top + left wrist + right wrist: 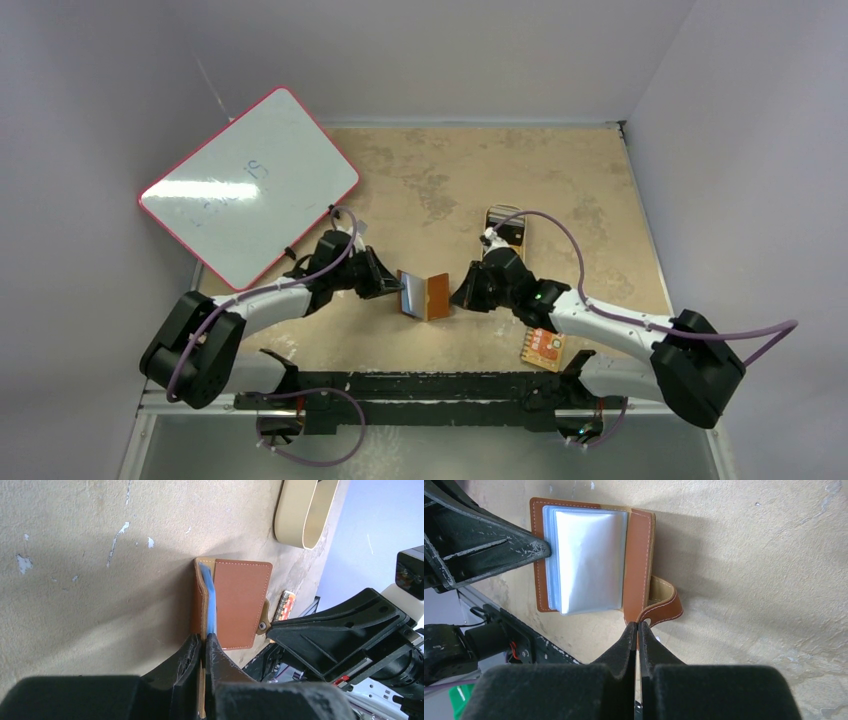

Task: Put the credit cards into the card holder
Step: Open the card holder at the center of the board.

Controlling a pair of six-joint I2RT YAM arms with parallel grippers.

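The tan, mottled tabletop (440, 170) carries all items. A whiteboard (248, 185) with a red-pink rim lies tilted at its far left corner, overhanging the edge.

The left arm (260, 300) and right arm (600, 320) both reach inward and meet around the card holder (242, 605). It sits near the middle of the tabletop, between the two grippers, with its brown leather covers parted.

- Left gripper (202, 639): the fingers are pressed together on the left edge of the card holder. A strip of brown leather shows between them and the bluish clear pockets (586, 560) run right up to the fingertips.
- Right gripper (638, 627): the fingers are pressed fully together at the outer edge of the right cover, just beside the snap tab (664, 607). Whether they nip the leather or only touch it cannot be told.

The clear pockets fan out from the spine – the topmost one looks pale.

A tan oval dish (292, 515) rests on the tabletop beyond the right wrist, apart from the card holder. The top view shows something dark in it, too small to identify.

An orange-red patterned spiral notebook lies flat near the front edge, partly under the right arm.
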